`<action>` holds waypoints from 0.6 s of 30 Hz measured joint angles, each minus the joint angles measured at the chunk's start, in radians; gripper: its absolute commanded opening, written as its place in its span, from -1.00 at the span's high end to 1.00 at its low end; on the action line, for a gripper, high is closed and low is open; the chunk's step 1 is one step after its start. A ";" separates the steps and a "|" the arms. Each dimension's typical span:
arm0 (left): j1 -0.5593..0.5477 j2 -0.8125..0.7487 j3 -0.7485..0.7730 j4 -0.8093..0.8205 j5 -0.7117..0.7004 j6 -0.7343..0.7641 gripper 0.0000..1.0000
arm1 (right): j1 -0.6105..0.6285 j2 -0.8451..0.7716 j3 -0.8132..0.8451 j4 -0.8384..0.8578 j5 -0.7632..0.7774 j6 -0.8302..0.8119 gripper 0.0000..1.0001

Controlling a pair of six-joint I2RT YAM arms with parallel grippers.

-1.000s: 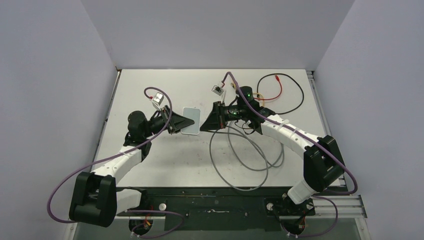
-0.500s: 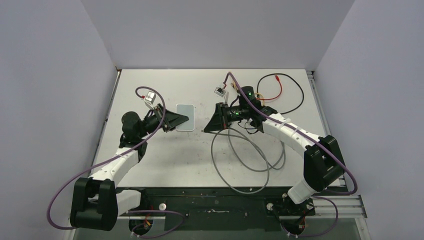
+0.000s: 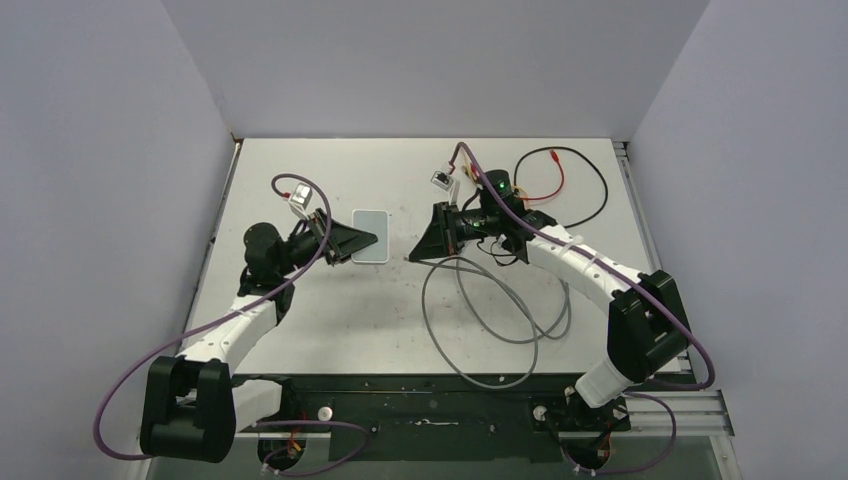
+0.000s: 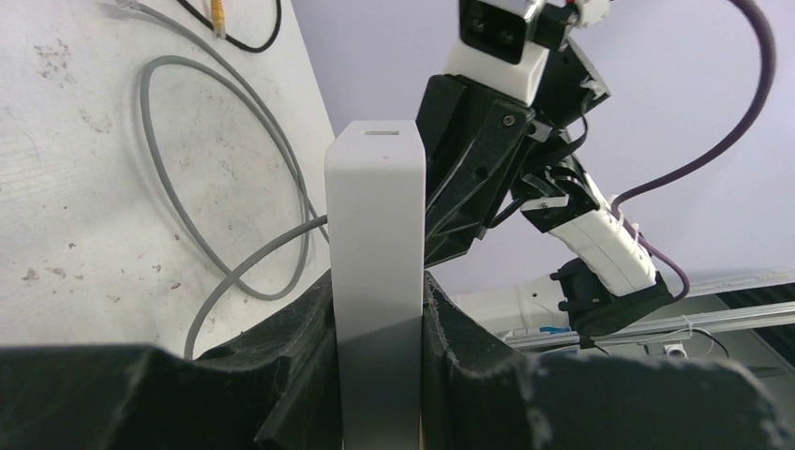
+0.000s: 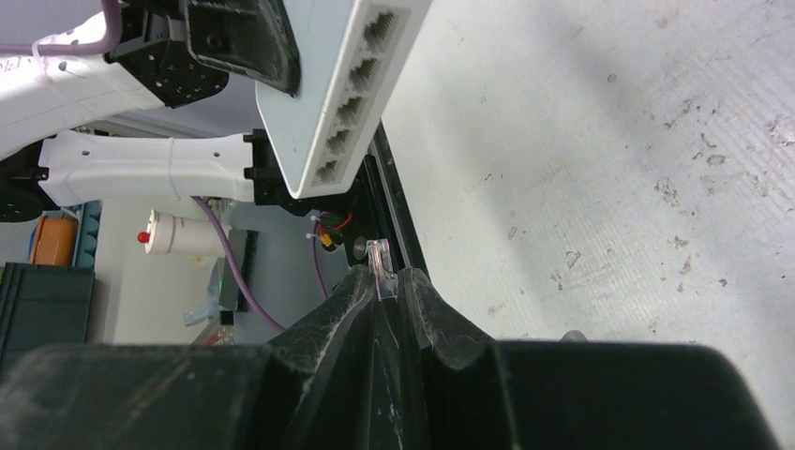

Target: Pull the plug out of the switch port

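Top view: gripping the box (image 3: pixel 375 222) from its left side with the left fingers (image 3: pixel 350 240), broad face turned up, long axis running away from the arm bases. Hovering just right of the box's near corner with the right fingers (image 3: pixel 428 243), separated from the box by a clear gap. Trailing a grey cable (image 3: pixel 480 330) in loose loops over the counter (image 3: pixel 300 180), to the near right of the box.

Left wrist view: pressing both left fingers flat against the two broad faces of the box, leaving no slack, with the box sticking out ahead, thin edge toward the camera.

Right wrist view: pinching the clear plug (image 5: pixel 379 277) between the right fingers, closed tight on it, tip poking out toward the box. Facing the row of ports (image 5: pixel 359 94) on the box's thin edge, above and left of the plug, not touching. Showing only empty ports here, so judging the plug already out; unable to tell which port is meant. Probably needing nothing more than backing the plug straight away from the box.
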 measured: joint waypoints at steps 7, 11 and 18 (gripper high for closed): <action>-0.001 -0.016 0.008 -0.215 -0.024 0.130 1.00 | -0.034 0.000 0.060 -0.016 0.001 0.002 0.89; -0.001 -0.011 0.013 -0.378 -0.061 0.218 1.00 | -0.062 0.000 0.090 -0.020 0.001 0.005 0.89; -0.026 0.089 0.018 -0.603 -0.146 0.345 1.00 | -0.105 -0.003 0.106 -0.034 0.000 0.006 0.89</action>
